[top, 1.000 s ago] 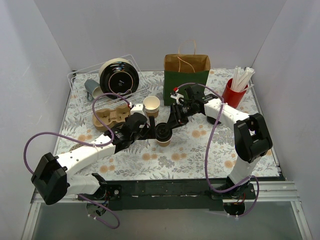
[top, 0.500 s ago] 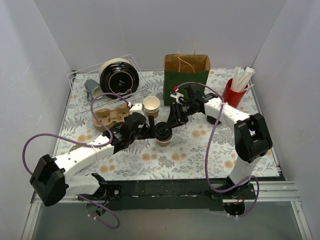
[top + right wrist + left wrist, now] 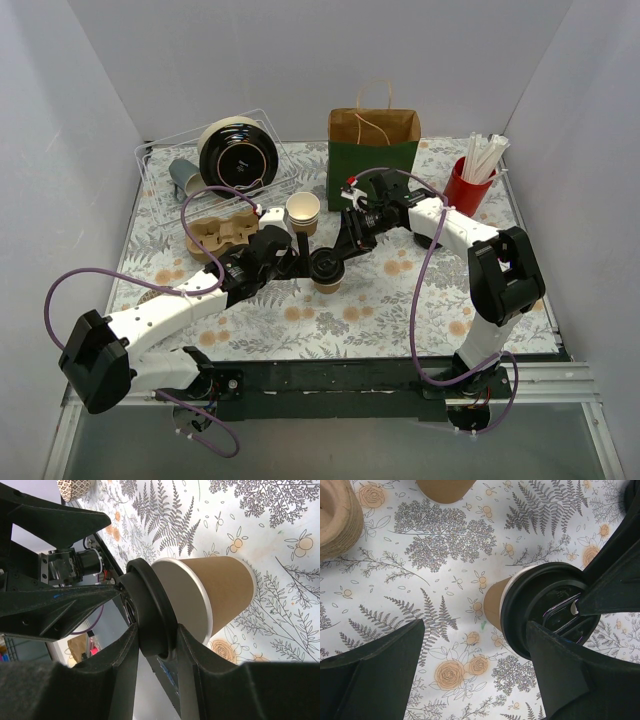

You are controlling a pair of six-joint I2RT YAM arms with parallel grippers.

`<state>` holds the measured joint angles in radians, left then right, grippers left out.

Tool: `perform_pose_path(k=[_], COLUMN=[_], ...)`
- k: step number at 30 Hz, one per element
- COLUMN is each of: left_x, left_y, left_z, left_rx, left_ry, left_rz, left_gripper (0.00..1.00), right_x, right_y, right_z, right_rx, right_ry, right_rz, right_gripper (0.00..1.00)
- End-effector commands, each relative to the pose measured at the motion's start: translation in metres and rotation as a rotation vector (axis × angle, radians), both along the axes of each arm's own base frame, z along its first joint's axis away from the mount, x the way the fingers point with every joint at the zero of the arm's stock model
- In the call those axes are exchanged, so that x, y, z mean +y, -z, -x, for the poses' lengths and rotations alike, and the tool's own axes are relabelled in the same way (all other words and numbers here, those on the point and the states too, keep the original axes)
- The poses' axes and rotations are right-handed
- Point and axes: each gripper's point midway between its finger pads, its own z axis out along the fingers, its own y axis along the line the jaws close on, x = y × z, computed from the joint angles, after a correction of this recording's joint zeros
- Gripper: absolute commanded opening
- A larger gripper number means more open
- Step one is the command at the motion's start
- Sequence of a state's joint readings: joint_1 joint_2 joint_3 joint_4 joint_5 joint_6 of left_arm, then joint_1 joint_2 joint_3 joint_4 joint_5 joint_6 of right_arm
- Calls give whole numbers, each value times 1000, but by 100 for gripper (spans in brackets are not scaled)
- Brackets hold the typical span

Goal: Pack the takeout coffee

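The takeout coffee (image 3: 326,272), a small tan paper cup (image 3: 225,592) under a black lid (image 3: 547,611), stands on the floral mat mid-table. My right gripper (image 3: 341,252) comes down from the right and is shut on the lid's rim (image 3: 152,625), one finger on each side of it. My left gripper (image 3: 297,262) is open just left of the cup. In the left wrist view its fingers (image 3: 375,672) spread wide and the cup's side (image 3: 495,605) lies ahead, near the right finger. The mat between them is bare.
A green-and-brown paper bag (image 3: 373,145) stands open behind the cup. Lidless cups (image 3: 303,212) and a cardboard carrier (image 3: 222,232) sit to the left. A wire rack (image 3: 160,185) with a black disc and a grey mug is at back left, and a red cup of straws (image 3: 468,186) at back right.
The left arm has shifted slightly, its jaws still open beside the cup. The right gripper and the cup have stayed put.
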<state>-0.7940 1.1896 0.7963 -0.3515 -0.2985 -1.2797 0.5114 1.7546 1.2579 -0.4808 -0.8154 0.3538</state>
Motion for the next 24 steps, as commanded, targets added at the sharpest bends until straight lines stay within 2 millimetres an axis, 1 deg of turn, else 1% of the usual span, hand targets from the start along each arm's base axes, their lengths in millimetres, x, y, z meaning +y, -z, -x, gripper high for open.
perform_pose_path(k=[1, 4, 11, 16, 19, 20, 21, 23, 24], left_x=[6, 4, 4, 5, 5, 4, 4, 4, 4], left_y=[5, 8, 17, 19, 19, 20, 19, 20, 20], left_z=[-1, -2, -2, -2, -3, -3, -4, -4, -4], left_rx=[5, 10, 26, 24, 23, 24, 22, 23, 24], left_ry=[-15, -10, -9, -12, -12, -10, -11, -9, -10], left_rz=[-25, -31, -53, -52, -58, -60, -59, -64, -65], left_gripper=[82, 82, 82, 82, 82, 82, 82, 82, 82], right_x=[5, 5, 5, 5, 6, 6, 6, 5, 5], right_y=[-25, -26, -21, -20, -22, -25, -25, -26, -28], right_z=[9, 7, 6, 5, 5, 4, 3, 2, 1], right_rx=[-9, -11, -2, 2, -3, -8, -11, -13, -26], right_ry=[-31, -31, -29, -29, -32, -33, -33, -29, -27], right_rz=[-67, -66, -49, -48, -51, -53, -51, -42, -40], right_gripper=[11, 11, 13, 13, 18, 24, 27, 33, 34])
